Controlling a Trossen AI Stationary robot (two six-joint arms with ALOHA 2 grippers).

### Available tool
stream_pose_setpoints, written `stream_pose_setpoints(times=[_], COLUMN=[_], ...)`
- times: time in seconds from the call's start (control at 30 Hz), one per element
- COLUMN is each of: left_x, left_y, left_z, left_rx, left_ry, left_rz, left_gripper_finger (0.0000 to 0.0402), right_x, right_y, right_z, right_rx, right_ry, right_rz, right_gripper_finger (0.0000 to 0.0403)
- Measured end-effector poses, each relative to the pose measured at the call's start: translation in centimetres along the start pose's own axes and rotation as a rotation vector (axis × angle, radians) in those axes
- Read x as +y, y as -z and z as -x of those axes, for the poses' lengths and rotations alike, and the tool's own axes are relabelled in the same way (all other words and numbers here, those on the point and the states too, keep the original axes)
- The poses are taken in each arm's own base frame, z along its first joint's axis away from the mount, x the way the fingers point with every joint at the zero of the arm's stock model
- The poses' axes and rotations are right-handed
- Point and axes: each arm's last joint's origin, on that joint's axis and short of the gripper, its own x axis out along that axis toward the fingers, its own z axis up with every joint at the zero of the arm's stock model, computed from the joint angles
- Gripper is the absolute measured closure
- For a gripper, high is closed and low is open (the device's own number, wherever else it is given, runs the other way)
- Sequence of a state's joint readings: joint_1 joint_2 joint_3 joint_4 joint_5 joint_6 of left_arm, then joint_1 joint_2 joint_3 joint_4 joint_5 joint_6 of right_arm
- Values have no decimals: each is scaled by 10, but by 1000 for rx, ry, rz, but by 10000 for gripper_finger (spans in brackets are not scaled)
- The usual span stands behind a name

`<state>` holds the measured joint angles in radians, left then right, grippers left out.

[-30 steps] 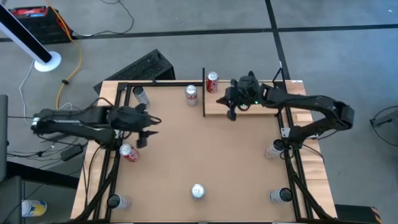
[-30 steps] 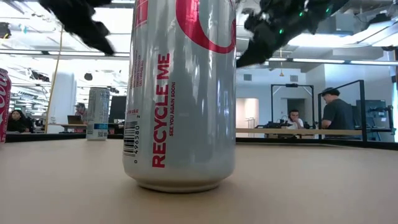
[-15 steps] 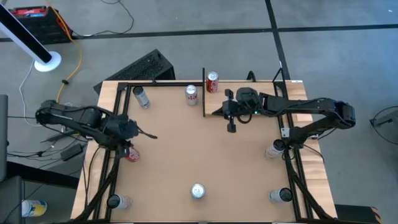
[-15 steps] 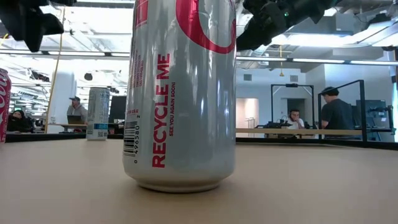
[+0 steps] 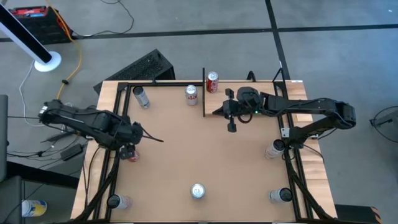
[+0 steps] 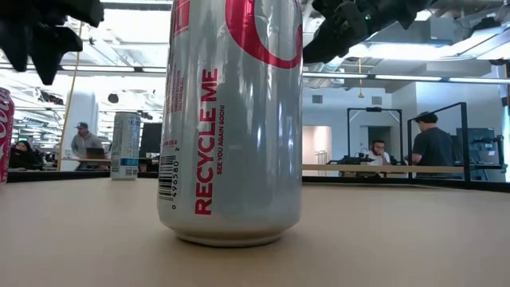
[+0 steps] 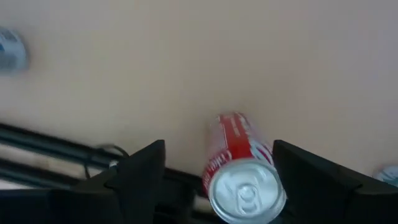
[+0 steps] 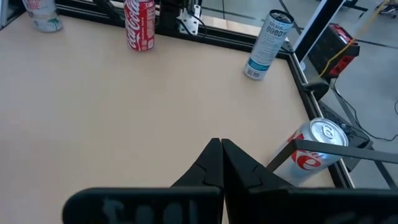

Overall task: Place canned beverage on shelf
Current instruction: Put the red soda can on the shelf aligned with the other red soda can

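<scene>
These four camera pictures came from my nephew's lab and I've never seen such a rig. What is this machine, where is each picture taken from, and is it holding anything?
Two dark robot arms work at a brown table. One camera looks straight down, one sits at table height behind a silver can, and one rides on each wrist. The left gripper hangs open over a red cola can at the table's left edge, not gripping it. The right gripper is shut and empty, near the pale shelf. More cans stand around the table.
</scene>
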<state>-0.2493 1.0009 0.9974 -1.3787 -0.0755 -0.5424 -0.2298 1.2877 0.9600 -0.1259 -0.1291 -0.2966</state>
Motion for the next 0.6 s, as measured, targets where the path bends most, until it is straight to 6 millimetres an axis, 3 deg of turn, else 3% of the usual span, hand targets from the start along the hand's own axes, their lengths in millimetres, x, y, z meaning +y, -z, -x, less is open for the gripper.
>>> stream_pose_setpoints(times=[0.13,0.3,0.6], left_x=[-5,-8,-15], left_y=[-3,-1,14], left_z=[-5,-9,-42], left_rx=[77,107,158], left_ry=[62,68,25], left_rz=[10,41,2], left_gripper_finger=[79,72,72], right_x=[0,0,0], right_y=[0,0,0], right_z=[0,0,0], right_rx=[0,0,1], right_ry=[0,0,-1], right_rz=[0,0,-6], right_gripper_finger=[385,385,385])
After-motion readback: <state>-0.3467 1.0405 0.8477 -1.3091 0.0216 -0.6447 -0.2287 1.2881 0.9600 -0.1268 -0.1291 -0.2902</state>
